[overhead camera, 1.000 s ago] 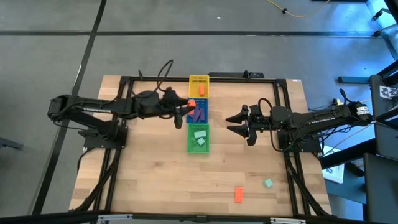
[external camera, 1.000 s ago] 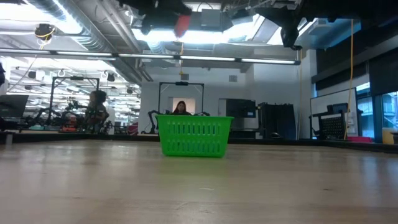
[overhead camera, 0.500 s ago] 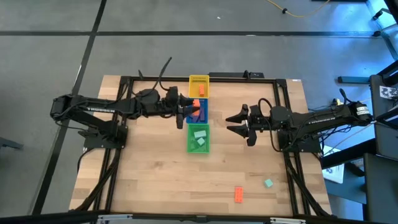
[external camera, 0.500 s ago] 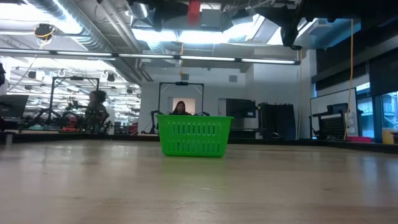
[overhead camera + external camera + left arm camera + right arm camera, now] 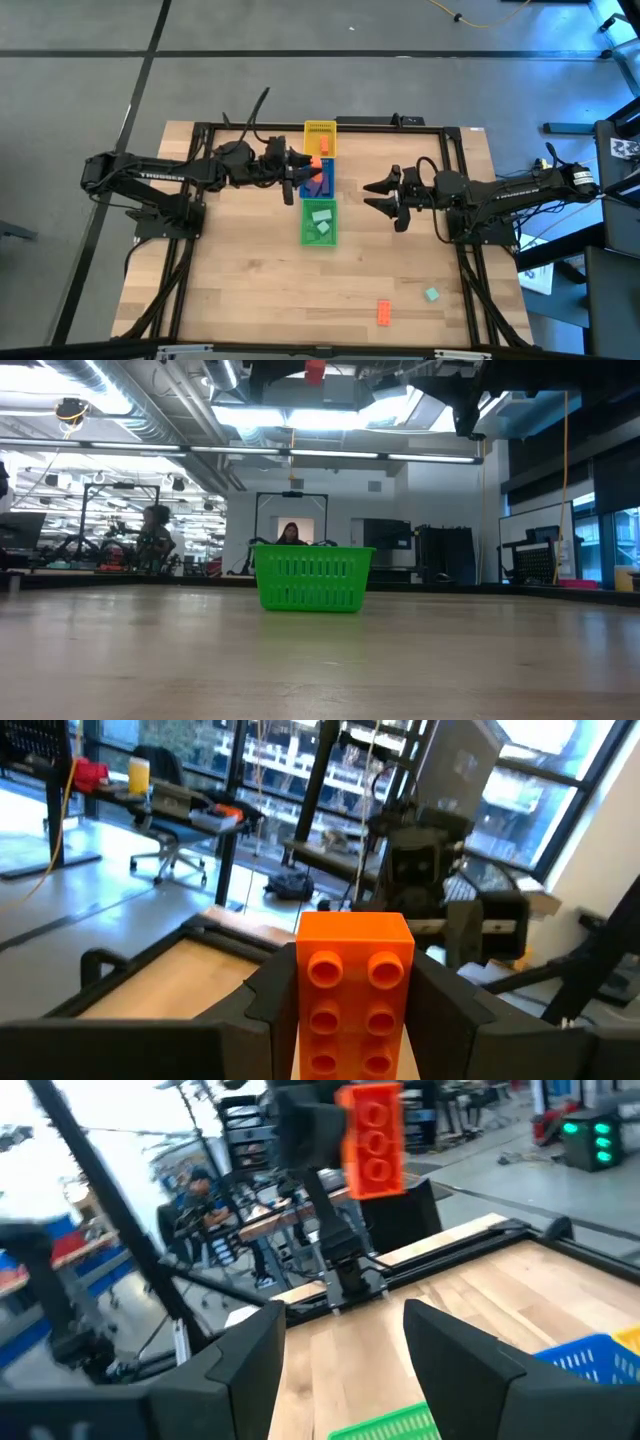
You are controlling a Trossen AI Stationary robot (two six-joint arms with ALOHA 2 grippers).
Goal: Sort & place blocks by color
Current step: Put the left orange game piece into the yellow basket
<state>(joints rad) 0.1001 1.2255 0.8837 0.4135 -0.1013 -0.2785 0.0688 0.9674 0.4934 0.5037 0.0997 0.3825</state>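
My left gripper point(image 5: 302, 176) reaches in from the table's left and is shut on an orange-red brick point(image 5: 314, 166), held in the air over the far part of the blue tray point(image 5: 321, 183). The same brick point(image 5: 314, 370) shows at the top of the low view and hangs high in the right wrist view point(image 5: 372, 1138). My right gripper point(image 5: 376, 196) is open and waits right of the trays, touching nothing. A yellow tray point(image 5: 320, 139) holds an orange piece. The green tray point(image 5: 320, 224) holds mint pieces. A loose orange brick point(image 5: 384, 312) and a teal brick point(image 5: 431, 294) lie flat near the near edge. My left gripper point(image 5: 355, 975) pinches the orange-red brick by its two long sides point(image 5: 305, 995), one finger point(image 5: 272, 995) on each side, with the studded face toward the wrist camera. The fingers come about level from the table's left. The brick is lifted clear above the trays.
The three trays stand in a row down the table's middle, yellow farthest, then blue, then green point(image 5: 312, 577) nearest. A black frame point(image 5: 330, 124) borders the table. Bare wood lies left of the trays and across the near half. People sit in the room beyond.
My left gripper, still shut on the orange-red brick, has risen and shifted a little toward the table's right, over the blue tray. In the low view the brick has climbed to the top edge.
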